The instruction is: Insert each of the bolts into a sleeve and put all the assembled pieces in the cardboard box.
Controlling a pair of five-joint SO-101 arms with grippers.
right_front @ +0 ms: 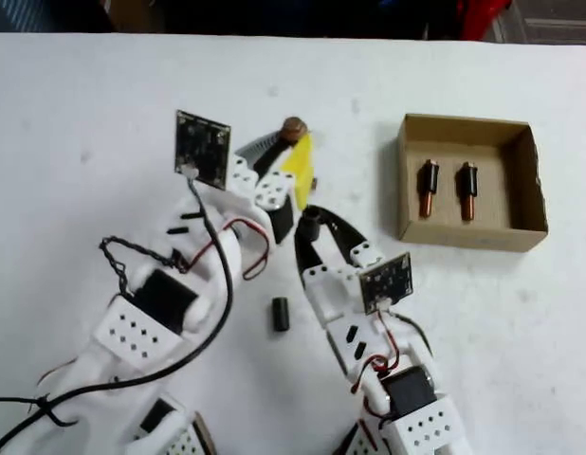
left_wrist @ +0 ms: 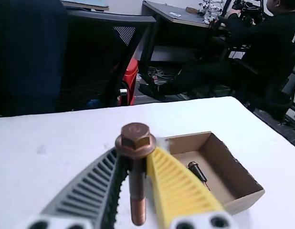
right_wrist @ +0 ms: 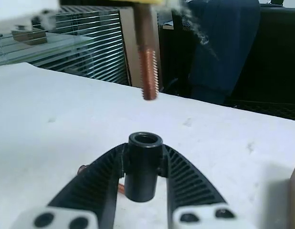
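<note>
Two copper-and-black assembled pieces already in brown cardboard box; my left hand clamps copper bolt, right hand clamps black sleeve, not yet joined; spare black sleeve loose on surface.

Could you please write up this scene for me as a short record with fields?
Left gripper: shut on a copper bolt, head up, threaded end down
Right gripper: shut on a black sleeve, upright, bore facing up
Alignment: bolt tip hangs above the sleeve and apart from it; not yet inserted
Spare sleeve: lying on the table between the arms
Cardboard box: holds two assembled pieces, side by side
</note>
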